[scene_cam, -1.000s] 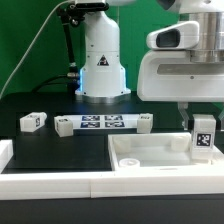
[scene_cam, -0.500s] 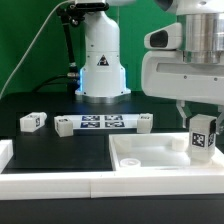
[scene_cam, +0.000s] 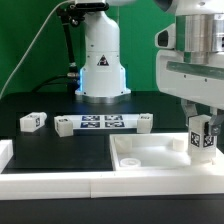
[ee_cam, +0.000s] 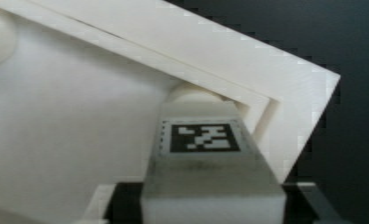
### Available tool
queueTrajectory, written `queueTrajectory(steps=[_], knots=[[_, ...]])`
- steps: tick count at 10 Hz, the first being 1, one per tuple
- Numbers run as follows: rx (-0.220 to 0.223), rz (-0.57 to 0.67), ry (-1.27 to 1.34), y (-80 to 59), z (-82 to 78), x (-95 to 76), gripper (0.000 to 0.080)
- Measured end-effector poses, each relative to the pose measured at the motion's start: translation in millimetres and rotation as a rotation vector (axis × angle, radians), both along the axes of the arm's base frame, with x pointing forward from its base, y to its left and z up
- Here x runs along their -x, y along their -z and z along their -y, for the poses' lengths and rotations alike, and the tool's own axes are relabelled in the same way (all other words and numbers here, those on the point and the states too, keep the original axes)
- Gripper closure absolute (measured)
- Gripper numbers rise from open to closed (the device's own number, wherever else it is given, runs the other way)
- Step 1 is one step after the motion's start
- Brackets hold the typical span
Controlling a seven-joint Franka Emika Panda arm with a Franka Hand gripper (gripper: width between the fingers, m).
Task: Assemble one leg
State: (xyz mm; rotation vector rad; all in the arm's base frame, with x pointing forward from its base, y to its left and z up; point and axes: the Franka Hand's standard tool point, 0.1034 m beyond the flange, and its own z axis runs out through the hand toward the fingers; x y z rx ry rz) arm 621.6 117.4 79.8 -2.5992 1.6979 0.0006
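In the exterior view, the arm's white wrist filled the upper right of the frame and pointed straight down, with the gripper [scene_cam: 203,127] hanging below it. Its two fingers [scene_cam: 193,124] were closed narrowly on the upper part of the leg [scene_cam: 203,143], one on each side. The leg stood upright with its tag facing the camera, its lower end at the near right corner of the panel [scene_cam: 140,158] in the lower right; contact with the panel could not be judged. Further back, in the middle of the frame, the marker board [scene_cam: 100,123] lay on the black table [scene_cam: 40,105], and three loose legs [scene_cam: 32,121] lay near it. The robot base [scene_cam: 102,60] rose at upper centre. In the wrist view, the leg [ee_cam: 206,165] ran straight out from between the dark finger pads [ee_cam: 124,203], tag [ee_cam: 206,137] in plain sight. Its far end pointed into the inside corner of the panel's raised rim [ee_cam: 252,75], just short of a rounded white bump [ee_cam: 202,98] there.
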Motion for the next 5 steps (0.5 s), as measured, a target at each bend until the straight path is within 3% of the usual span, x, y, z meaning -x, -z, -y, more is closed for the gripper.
queueTrajectory(steps=[1,2,3,4,5], knots=[[0.001,0.001,-0.039,0.0,-0.1,0.0,0.0509],[0.000,0.002,-0.042,0.0,-0.2,0.0,0.0322],[0.000,0.002,-0.048,0.0,-0.8,0.1,0.0208],[0.003,0.005,-0.152,0.0,-1.1,0.1,0.0208],[0.007,0.009,-0.293,0.0,-1.4,0.2,0.0159]])
